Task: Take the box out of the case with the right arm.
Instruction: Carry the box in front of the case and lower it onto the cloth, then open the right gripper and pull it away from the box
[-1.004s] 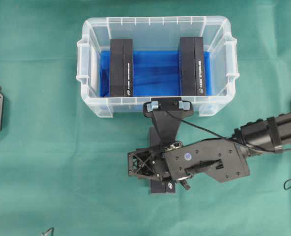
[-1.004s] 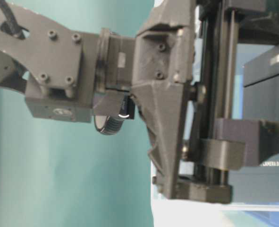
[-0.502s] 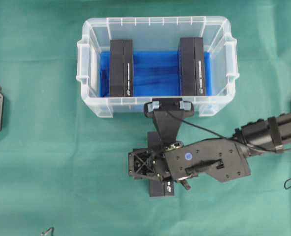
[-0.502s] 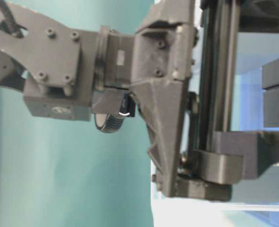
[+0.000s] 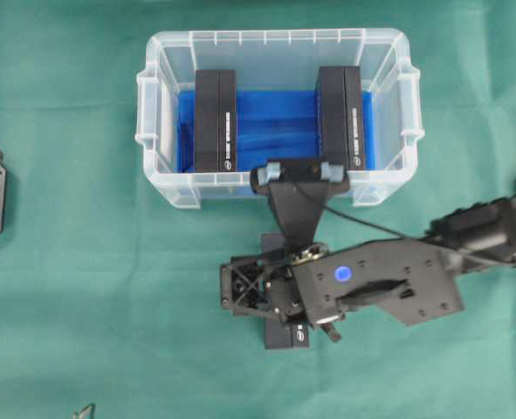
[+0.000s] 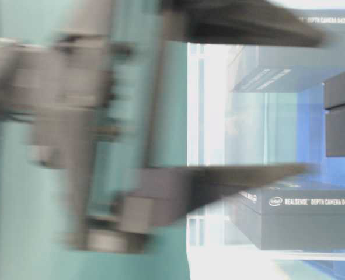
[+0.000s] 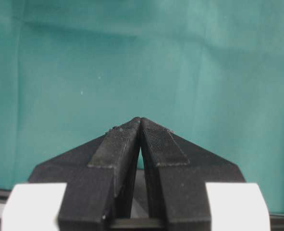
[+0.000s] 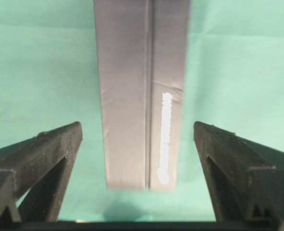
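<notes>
Right pincer (image 8: 138, 139) now wide, risen off box (image 8: 141, 91) on cloth (image 5: 83, 288)

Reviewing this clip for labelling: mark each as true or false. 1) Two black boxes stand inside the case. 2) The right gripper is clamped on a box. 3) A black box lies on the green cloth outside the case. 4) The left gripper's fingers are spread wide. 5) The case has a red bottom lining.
1) True: two boxes stand in the case.
2) False: the right gripper is open, its fingers apart from the box on the cloth between them.
3) True.
4) False: the left gripper is shut, tips together.
5) False: the lining is blue.
</notes>
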Tool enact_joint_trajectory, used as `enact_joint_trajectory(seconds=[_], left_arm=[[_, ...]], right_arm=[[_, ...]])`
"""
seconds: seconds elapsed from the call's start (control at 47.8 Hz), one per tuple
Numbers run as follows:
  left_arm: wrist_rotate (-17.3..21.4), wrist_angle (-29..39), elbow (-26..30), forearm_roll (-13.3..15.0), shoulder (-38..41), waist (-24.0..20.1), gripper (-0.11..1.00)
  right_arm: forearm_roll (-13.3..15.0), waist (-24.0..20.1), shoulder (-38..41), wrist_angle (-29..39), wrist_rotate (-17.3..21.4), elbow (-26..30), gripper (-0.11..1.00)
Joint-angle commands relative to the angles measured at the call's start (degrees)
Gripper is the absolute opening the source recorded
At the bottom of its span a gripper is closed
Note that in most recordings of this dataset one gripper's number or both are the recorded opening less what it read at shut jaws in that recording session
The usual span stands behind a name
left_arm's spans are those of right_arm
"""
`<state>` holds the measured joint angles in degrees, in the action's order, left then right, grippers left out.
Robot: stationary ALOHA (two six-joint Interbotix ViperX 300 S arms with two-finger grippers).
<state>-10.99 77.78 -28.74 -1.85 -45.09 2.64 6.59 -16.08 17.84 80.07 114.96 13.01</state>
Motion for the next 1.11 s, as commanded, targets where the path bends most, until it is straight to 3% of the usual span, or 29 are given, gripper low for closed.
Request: enact_joint_trajectory(seconds=[0.0,0.335,0.481,0.879,1.088], left_arm=[[0.0,-0.26,0.97,-0.18,0.26,-0.26,0.02],[0.0,-0.26,0.97,-0.09,0.26,-0.26,0.02],[0.0,-0.26,1.05,-0.18,0.26,-0.26,0.02],[0.0,-0.18,1.05,-0.18,0.26,-0.35,0.02],[0.0,-0.26,0.97,-0.18,0.18,-0.44,0.02]], right_arm=[[1.23,-0.09,-2.81,4.66,-0.79,3.87,0.92],[1.41,0.44,-2.81,3.96,-2.37,4.22,0.92],[0.88,-0.26,-4.04,4.04,-2.72,1.93,0.92],[-0.62,-3.6,-16.61,-0.53,0.53,-15.91,0.92],[-0.62,-6.59,-26.98,-0.7,4.83,-27.16,0.92]])
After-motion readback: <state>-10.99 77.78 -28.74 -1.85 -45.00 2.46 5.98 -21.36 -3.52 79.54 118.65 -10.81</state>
